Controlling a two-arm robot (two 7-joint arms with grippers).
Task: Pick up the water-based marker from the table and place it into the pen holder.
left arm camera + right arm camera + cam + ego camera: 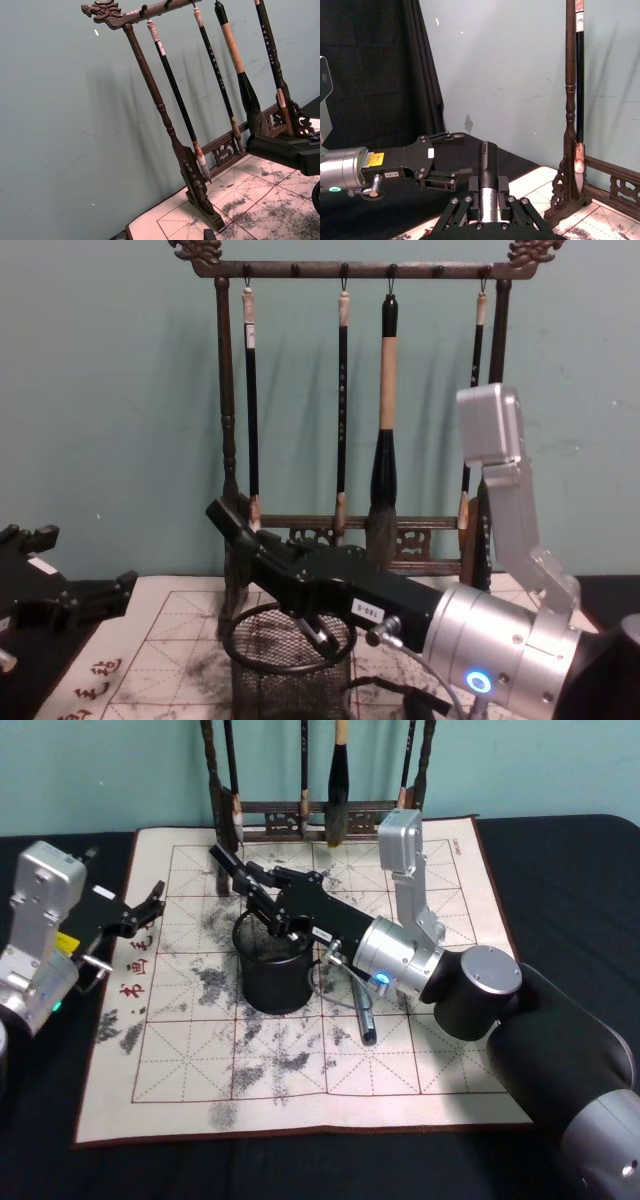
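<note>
Right now the right gripper (258, 892) is reaching in across the table (330, 1170) from the right side. It is squeezing the water-based marker (228, 865) tight between its fingers. The marker is not lying on the mat. It is hanging in the air over the far left edge of the pen holder (272, 988).

In the chest view the marker is slanting across the round black rim, with its silver lower end already inside the mouth. It is pointing up and away toward the brush rack (300, 815), more sideways than straight down. In the right wrist view the fingers are gripping the silver body, and the black end is sticking out in front.

The left gripper (148, 910) is waiting at the left edge of the mat, well apart from the holder. Its fingers are spread wide and are holding nothing. It is probably parked there so the two arms are not bumping.

A grey pen-like thing (366, 1018) is lying on the mat just beside the holder, under the right arm.

The job is nearly finishing, I think. The marker is needing to tip down over the middle of the cup first. Let go too soon, it could be landing across the rim and rolling off.
</note>
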